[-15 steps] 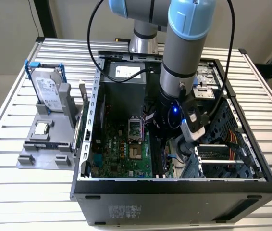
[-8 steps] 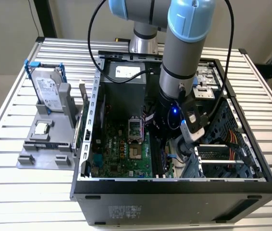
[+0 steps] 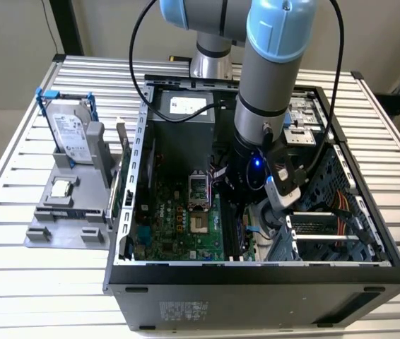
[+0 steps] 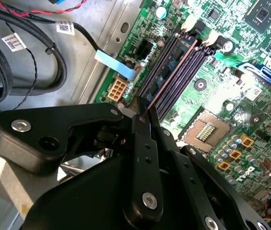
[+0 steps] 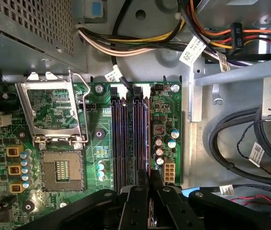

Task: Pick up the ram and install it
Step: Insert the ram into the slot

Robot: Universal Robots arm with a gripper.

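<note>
Ram [image 4: 171, 72] stands on edge over the memory slots [image 5: 128, 139] of the green motherboard [image 5: 97, 158], its copper-coloured edge running along one slot, seemingly entering or lying in it; how deep it sits cannot be told. The gripper [image 4: 145, 117] has its black fingers [image 4: 142, 143] closed on the near end of the stick, as the second wrist view shows. In the exterior view the arm [image 3: 263, 92] reaches down into the open computer case [image 3: 256, 272]. Judged from this, the picking up is done and the seating step is in hand: it calls for the board edge to be square with the slot and pressed evenly along its length, clear of the white end latches [image 4: 189, 23]
</note>
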